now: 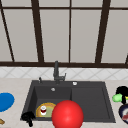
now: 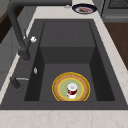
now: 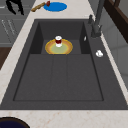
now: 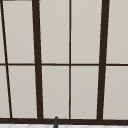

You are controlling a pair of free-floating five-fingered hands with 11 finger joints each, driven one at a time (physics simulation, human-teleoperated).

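My left hand (image 1: 28,117) hovers at the sink's front left corner, fingers hanging loose and holding nothing; in the right side view the same hand (image 3: 15,6) hangs over the front counter edge, out from the blue plate (image 3: 55,6). My right hand (image 1: 122,92) is over the counter to the right of the sink, curled on a small green object (image 1: 116,98). A yellow plate (image 1: 47,108) lies in the left basin with a small red-and-white cup (image 2: 72,90) standing on it. A big red ball (image 1: 67,114) covers the sink's front edge in the front view.
The dark faucet (image 1: 56,72) stands behind the dark sink (image 1: 90,100). A blue plate (image 1: 5,101) and a wooden-handled tool (image 3: 38,7) lie on the left counter. A dark plate with food (image 2: 84,8) sits on the right counter below my right hand.
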